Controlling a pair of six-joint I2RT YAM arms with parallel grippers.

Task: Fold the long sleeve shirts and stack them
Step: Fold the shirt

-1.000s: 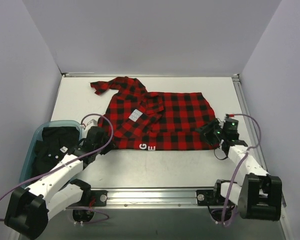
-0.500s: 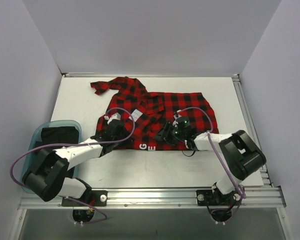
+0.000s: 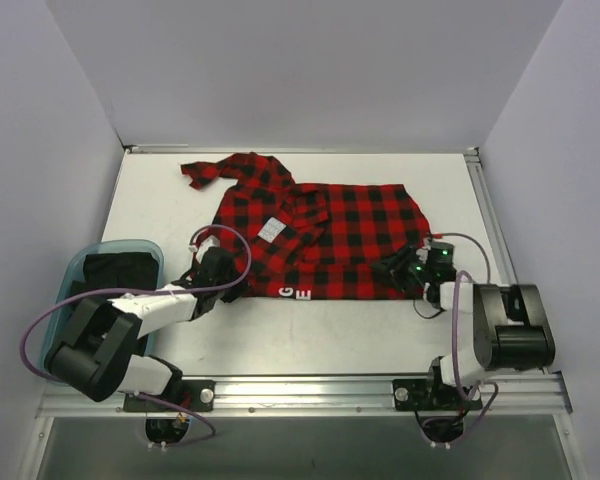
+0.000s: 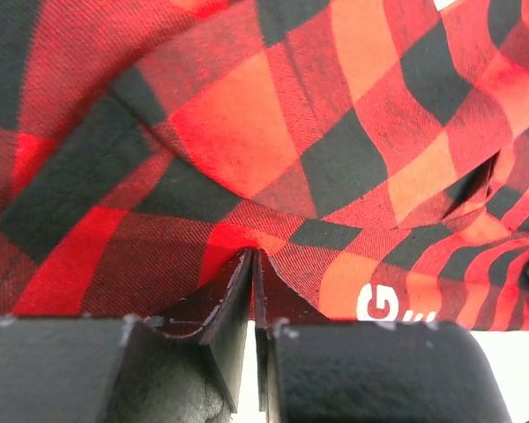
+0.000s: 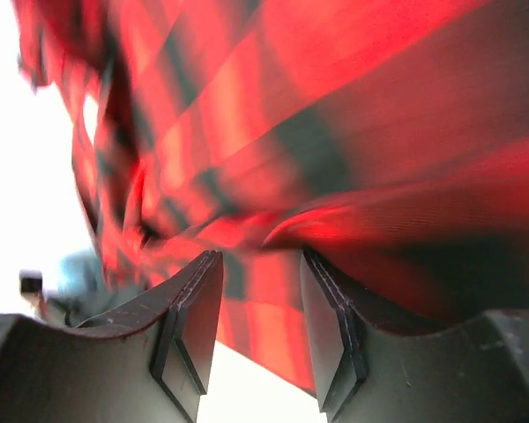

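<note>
So from overhead we've got the red-and-black buffalo-check flannel long sleeve shirt (image 3: 340,235) lying spread out around the middle of the flat white table (image 3: 380,330). A bunched sleeve (image 3: 205,173) pokes out toward 11 o'clock and the long near hem runs along its 6 o'clock side. The white block lettering (image 3: 292,292) sits on that hem toward 7 o'clock, and the small grey label (image 3: 270,230) is on the folded-over part, roughly 9 o'clock from the shirt's middle. The left fingers (image 3: 220,272) are down at the shirt's 8 o'clock corner. On the left wrist camera we see them pressed almost together with only a hairline slit between them, tips dug into the check fabric right at the hem, so we'd call that pinching the shirt. The right fingers (image 3: 395,268) are at the 4 o'clock corner. The right wrist camera shows them spread apart with a clear gap and the fabric bulging just past the tips. That pic is pretty blurry, so we can't tell if the cloth actually touches them. At the table's 8 o'clock edge there's a translucent teal plastic bin (image 3: 62,305) with a dark bundle of cloth (image 3: 110,275) inside, right beside the left arm.
</note>
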